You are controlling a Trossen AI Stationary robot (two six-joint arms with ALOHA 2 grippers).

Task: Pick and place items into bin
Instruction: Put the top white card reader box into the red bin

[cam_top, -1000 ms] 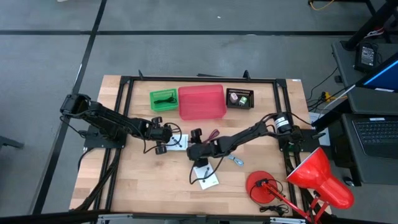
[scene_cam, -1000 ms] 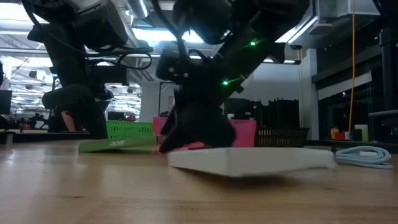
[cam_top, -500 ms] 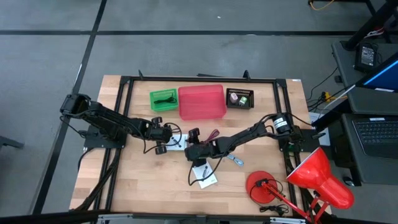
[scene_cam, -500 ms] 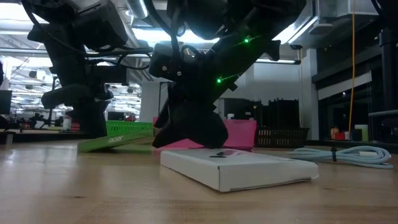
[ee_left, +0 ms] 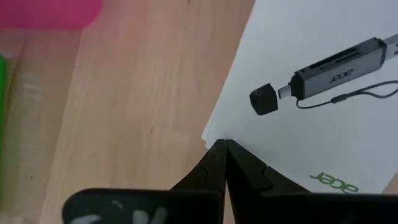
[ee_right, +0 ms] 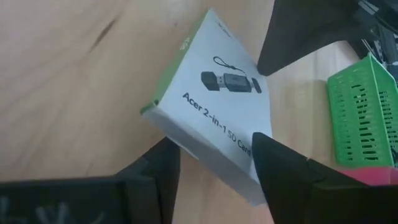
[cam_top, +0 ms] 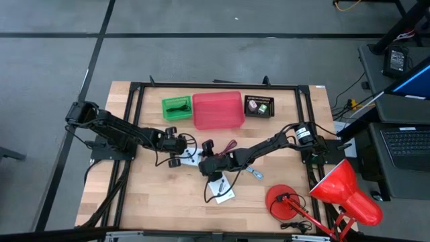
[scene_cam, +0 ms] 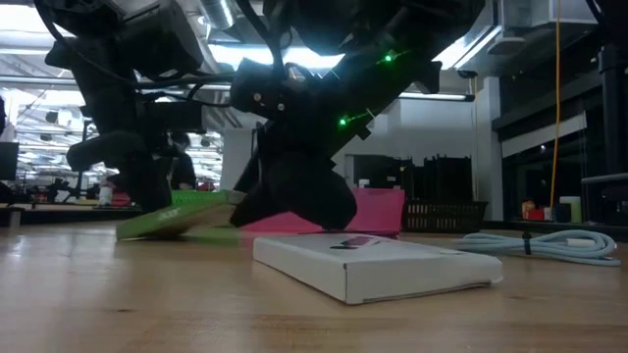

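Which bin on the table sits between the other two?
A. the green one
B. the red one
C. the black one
B: seen from above, the red bin stands at the far side of the table with the green bin on one side of it and the black bin on the other.

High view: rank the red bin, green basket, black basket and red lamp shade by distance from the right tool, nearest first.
From the right tool, mid-table:
1. red bin, far edge, centre; green basket, left of it, is too close to call.
2. black basket, far edge, right of the bin.
3. red lamp shade, near right corner.
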